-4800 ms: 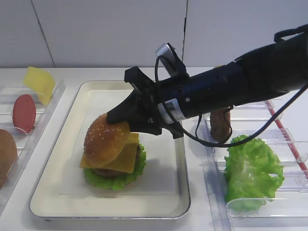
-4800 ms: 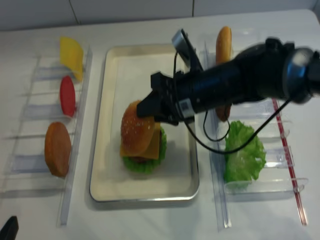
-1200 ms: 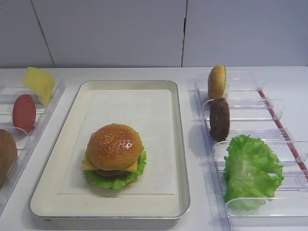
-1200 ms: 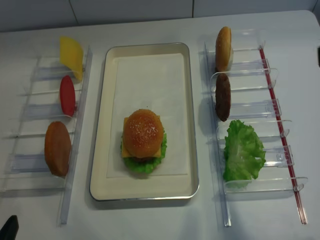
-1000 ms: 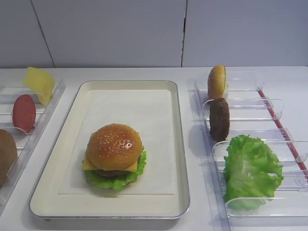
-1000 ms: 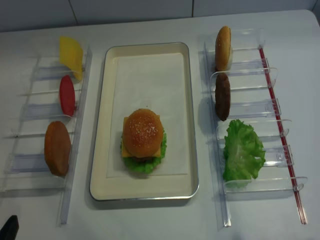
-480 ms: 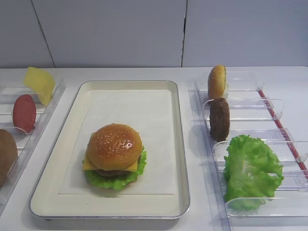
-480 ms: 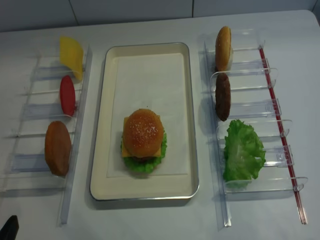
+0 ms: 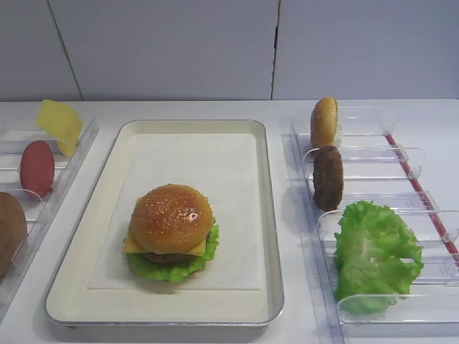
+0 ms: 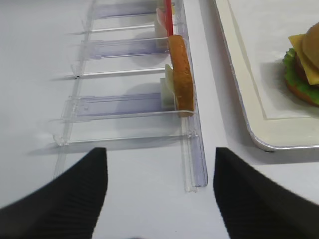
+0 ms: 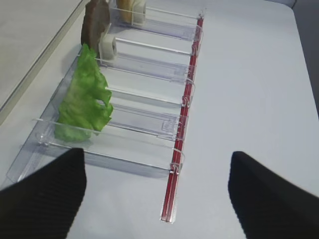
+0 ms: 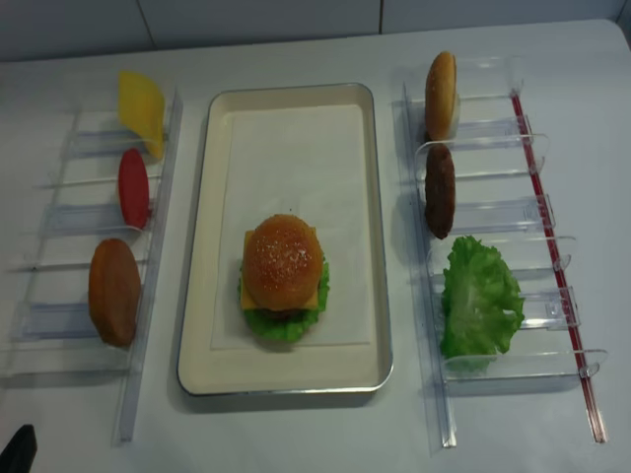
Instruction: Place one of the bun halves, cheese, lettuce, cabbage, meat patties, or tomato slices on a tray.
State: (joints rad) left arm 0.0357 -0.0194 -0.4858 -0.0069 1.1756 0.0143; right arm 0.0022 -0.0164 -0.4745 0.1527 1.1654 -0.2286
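Note:
On the cream tray (image 9: 269,215) stands a stack: a domed sesame bun half (image 9: 171,217) over cheese (image 9: 133,246), a patty and lettuce (image 9: 172,269). From above, the bun half (image 12: 283,259) sits in the tray's near half. My right gripper (image 11: 157,194) is open with nothing between its fingers, above the table beside the right rack's lettuce (image 11: 82,99). My left gripper (image 10: 160,194) is open and holds nothing, hanging before the left rack's bun half (image 10: 180,74). Only a tip of my left gripper shows in the overhead views.
The right clear rack (image 9: 401,154) holds a bun half (image 9: 323,122), a meat patty (image 9: 328,178) and a lettuce leaf (image 9: 376,251). The left rack (image 12: 148,296) holds cheese (image 12: 141,106), a tomato slice (image 12: 132,187) and a bun half (image 12: 113,292).
The right arm, which earlier held the domed bun half over the stack, has left the overhead views, and the bun half rests on the stack. Nothing moves over the last second.

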